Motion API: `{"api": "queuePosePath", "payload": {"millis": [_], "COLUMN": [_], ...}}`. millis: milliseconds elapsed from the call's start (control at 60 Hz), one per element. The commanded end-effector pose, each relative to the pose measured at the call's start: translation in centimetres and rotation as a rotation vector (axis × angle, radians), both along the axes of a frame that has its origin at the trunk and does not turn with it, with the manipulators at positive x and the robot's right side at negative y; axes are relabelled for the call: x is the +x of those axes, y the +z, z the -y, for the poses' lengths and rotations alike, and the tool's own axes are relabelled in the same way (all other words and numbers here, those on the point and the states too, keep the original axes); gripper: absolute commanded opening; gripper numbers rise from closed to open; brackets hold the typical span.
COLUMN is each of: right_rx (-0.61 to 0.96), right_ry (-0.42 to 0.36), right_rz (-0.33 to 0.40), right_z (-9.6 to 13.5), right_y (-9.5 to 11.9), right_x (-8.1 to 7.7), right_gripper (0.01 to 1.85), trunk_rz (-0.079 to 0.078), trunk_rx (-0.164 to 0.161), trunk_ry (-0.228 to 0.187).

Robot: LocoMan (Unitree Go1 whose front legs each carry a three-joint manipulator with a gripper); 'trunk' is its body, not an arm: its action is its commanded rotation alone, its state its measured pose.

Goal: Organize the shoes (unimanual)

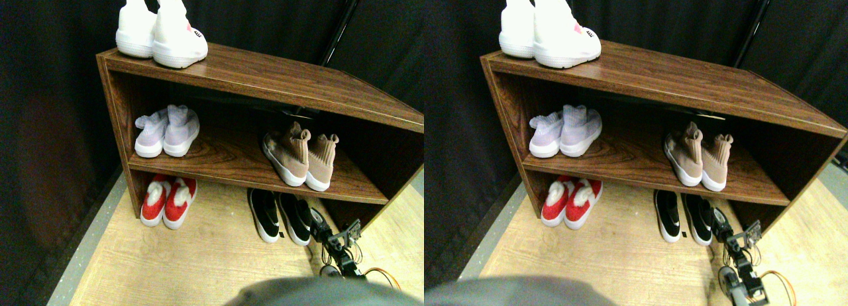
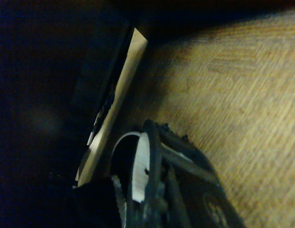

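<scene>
Down on the floor point(image 1: 199, 253), under the wooden shelf unit point(image 1: 265, 74), my right gripper point(image 1: 323, 228) sits just beside the right shoe of the black slip-ons point(image 1: 278, 216). Honestly can't tell from either view if the jaws are open or closed, or if they're touching the shoe. Wrist view is partly dark, with floorboards, a pale edge and the gripper beside the black shoe.

Tan knit pair point(image 1: 299, 157) stands on the middle shelf toward the right, with the left shoe turned a bit off from its mate. Lavender pair point(image 1: 167, 130) is at the left of that shelf, white pair point(image 1: 159, 31) on top, red pair point(image 1: 168, 200) on the floor at left.
</scene>
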State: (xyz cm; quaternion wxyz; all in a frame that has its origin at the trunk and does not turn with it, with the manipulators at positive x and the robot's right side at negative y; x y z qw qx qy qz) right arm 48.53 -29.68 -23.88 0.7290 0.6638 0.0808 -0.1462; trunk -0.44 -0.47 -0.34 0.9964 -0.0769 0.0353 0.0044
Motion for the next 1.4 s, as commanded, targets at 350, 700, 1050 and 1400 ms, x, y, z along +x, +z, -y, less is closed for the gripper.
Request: {"api": "queuePosePath", "payload": {"millis": [350,700,1050,1400], "right_rx": [0.034,0.052,0.053,0.008], "right_ry": [0.032,0.056,0.052,0.043], "right_rz": [0.039,0.025,0.044,0.083], "right_z": [-2.1,-3.1,-3.0,-2.3], "right_y": [0.7,0.5,0.8,2.2], "right_x": [0.8,0.4,0.0,-0.7], "right_gripper": [0.06,0.06,0.06,0.06], "trunk_rz": [-0.029,-0.028,-0.026,-0.014], "trunk_rx": [-0.031,-0.034,-0.03,-0.019], "trunk_ry": [0.026,0.022,0.015,0.0]}}
